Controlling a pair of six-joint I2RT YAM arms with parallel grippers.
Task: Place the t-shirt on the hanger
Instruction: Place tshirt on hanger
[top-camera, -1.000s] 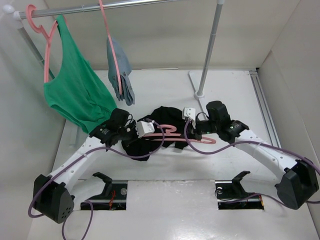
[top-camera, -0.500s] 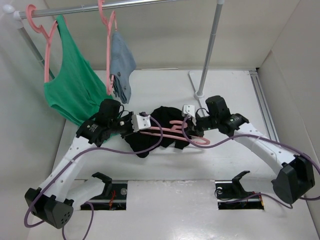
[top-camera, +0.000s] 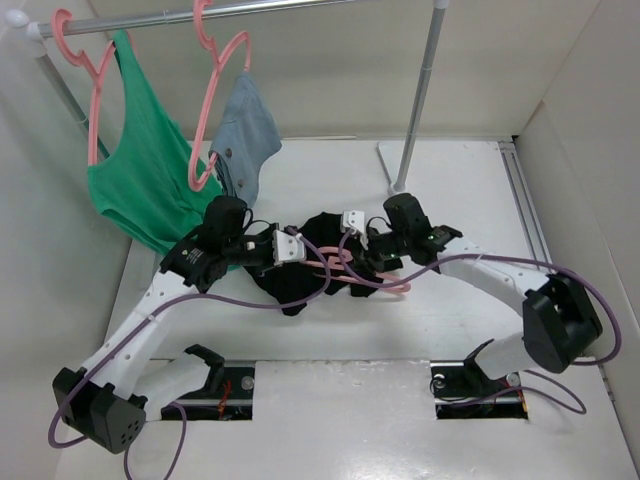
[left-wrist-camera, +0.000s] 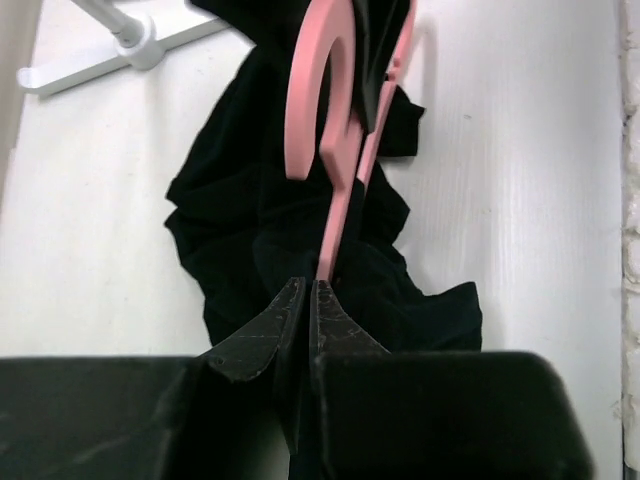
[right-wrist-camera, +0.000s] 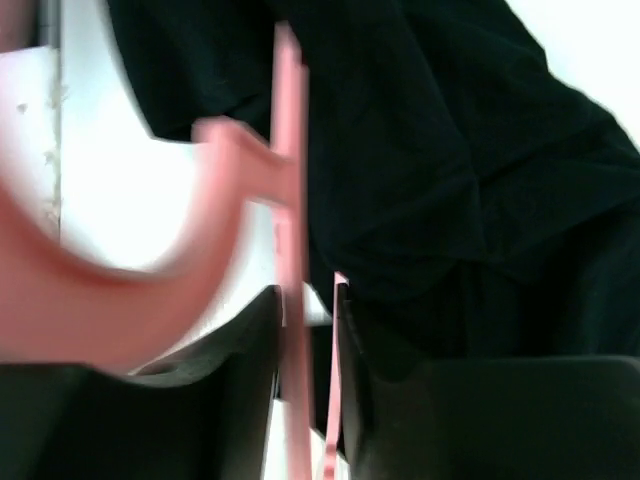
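The black t-shirt (top-camera: 293, 287) lies crumpled on the white table between my two grippers. The pink hanger (top-camera: 386, 286) lies across it, partly among the cloth. My left gripper (top-camera: 310, 257) is shut on a thin bar of the hanger (left-wrist-camera: 345, 200); the hook curves away above the t-shirt (left-wrist-camera: 230, 250) in the left wrist view. My right gripper (top-camera: 346, 250) is partly open around the hanger from the other side. In the right wrist view two pink bars (right-wrist-camera: 292, 180) run between its fingers (right-wrist-camera: 250, 340), with the t-shirt (right-wrist-camera: 450, 150) right behind. The chest mark is hidden.
A green tank top (top-camera: 150, 190) and a blue-grey garment (top-camera: 245, 140) hang on pink hangers from the rail at the back left. The rail's post (top-camera: 418, 100) stands on a white foot (top-camera: 400, 185) behind the right gripper. Walls close both sides. Purple cables loop over the arms.
Both grippers moved toward each other over the shirt; the right one shifted left, carrying the hanger left. The blue-grey garment's hanger swung and turned on the rail.
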